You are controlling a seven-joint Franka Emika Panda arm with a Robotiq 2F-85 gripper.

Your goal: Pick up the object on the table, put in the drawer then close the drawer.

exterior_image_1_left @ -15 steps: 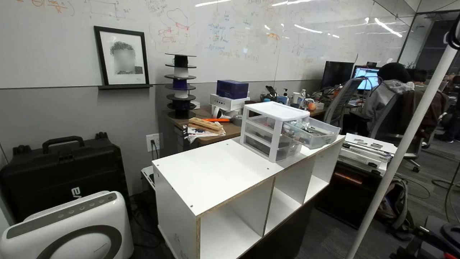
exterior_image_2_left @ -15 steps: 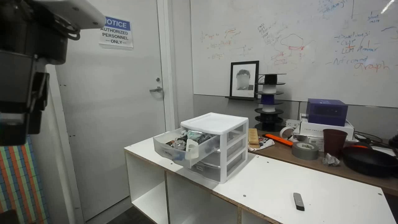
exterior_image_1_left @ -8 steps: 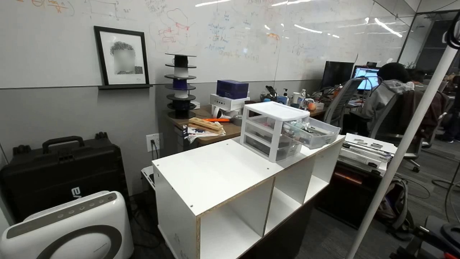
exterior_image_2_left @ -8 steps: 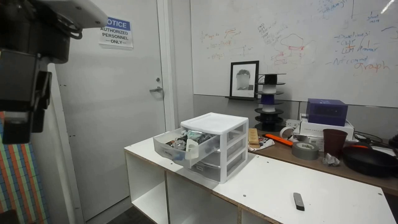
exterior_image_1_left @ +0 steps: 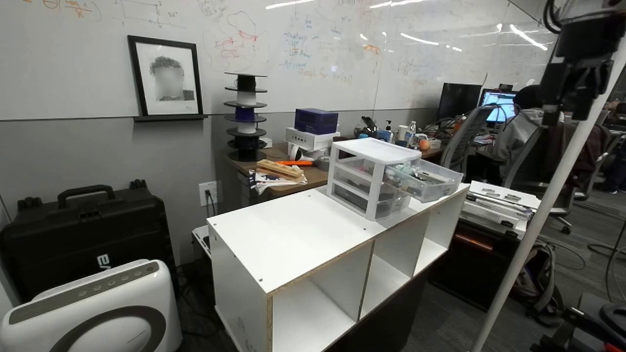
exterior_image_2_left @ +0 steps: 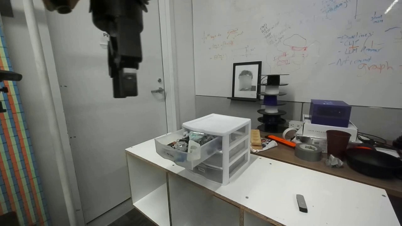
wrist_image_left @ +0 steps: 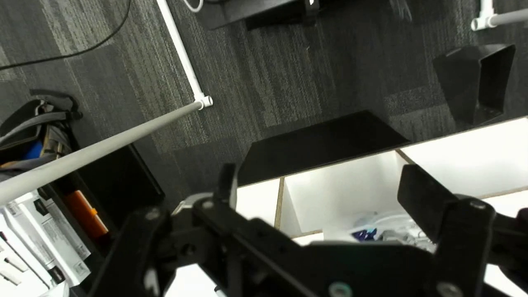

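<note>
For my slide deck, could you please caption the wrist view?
Looking down past open jaws: the white table with open compartments, a partly hidden drawer holding small items, and dark carpet.

Table point(exterior_image_2_left: 270, 185), smooth laminate with raw chipboard edges. Drawer point(exterior_image_2_left: 179, 157), smooth translucent plastic, in an opaque plastic frame point(exterior_image_2_left: 225, 160). Whiteboard point(exterior_image_1_left: 342, 73), glossy; floor point(wrist_image_left: 268, 82), matt, rough-textured carpet.

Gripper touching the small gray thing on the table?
Apart. In an exterior view the gripper hangs in the air at upper left; the small gray thing lies at lower right, a wide gap between.
</note>
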